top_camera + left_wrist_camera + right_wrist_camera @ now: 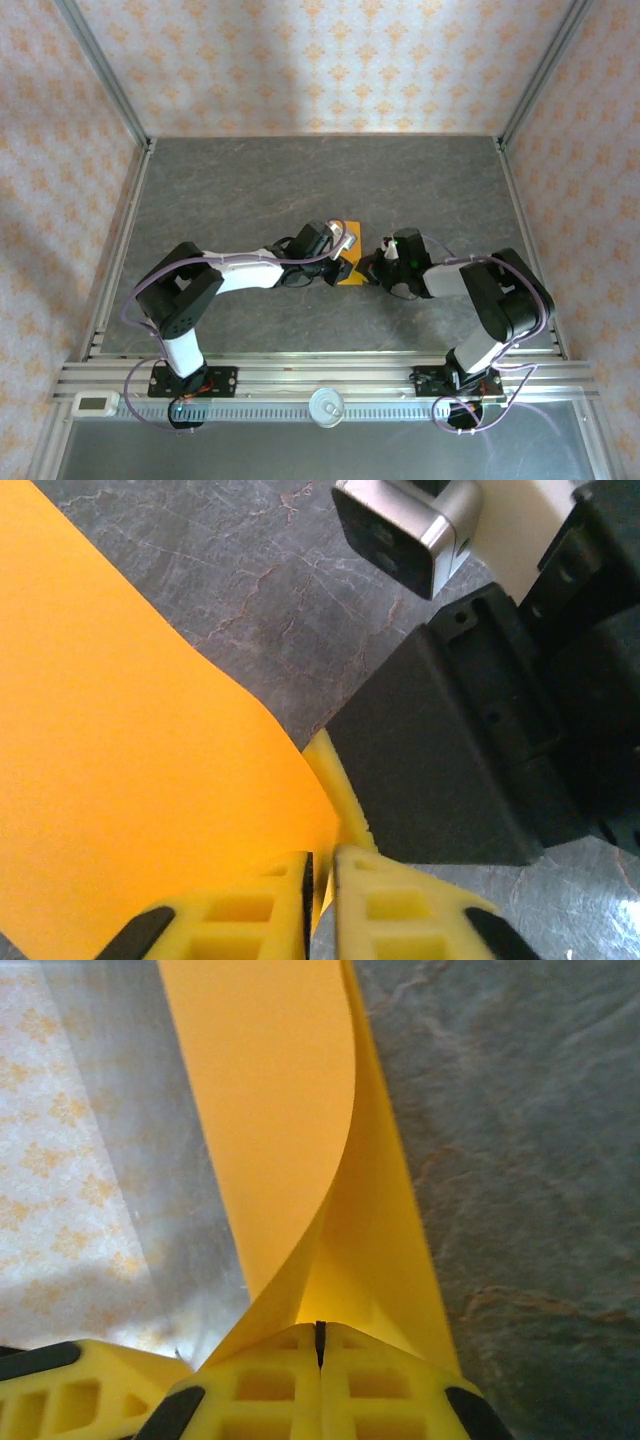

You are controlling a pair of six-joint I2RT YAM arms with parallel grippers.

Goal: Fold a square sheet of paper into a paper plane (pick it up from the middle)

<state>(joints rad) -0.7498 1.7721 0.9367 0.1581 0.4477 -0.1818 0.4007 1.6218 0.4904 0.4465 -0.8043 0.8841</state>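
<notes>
The square sheet of paper (351, 266) is bright orange and is held above the middle of the table between the two grippers. In the right wrist view the sheet (290, 1110) curls over on itself in a loose fold, and my right gripper (320, 1328) is shut on its near edge. My left gripper (322, 862) stands at the sheet's (120, 780) corner with a narrow gap between its jaws; the paper's edge runs through that gap. From above, the left gripper (338, 262) and the right gripper (376, 274) nearly touch. A paper plane is out of view.
The dark marbled table (320, 180) stretches bare behind the grippers. Aluminium frame rails (120, 230) run along its sides, with patterned walls beyond. The right arm's black wrist body (440, 750) and its camera (410, 530) sit very close to the left fingers.
</notes>
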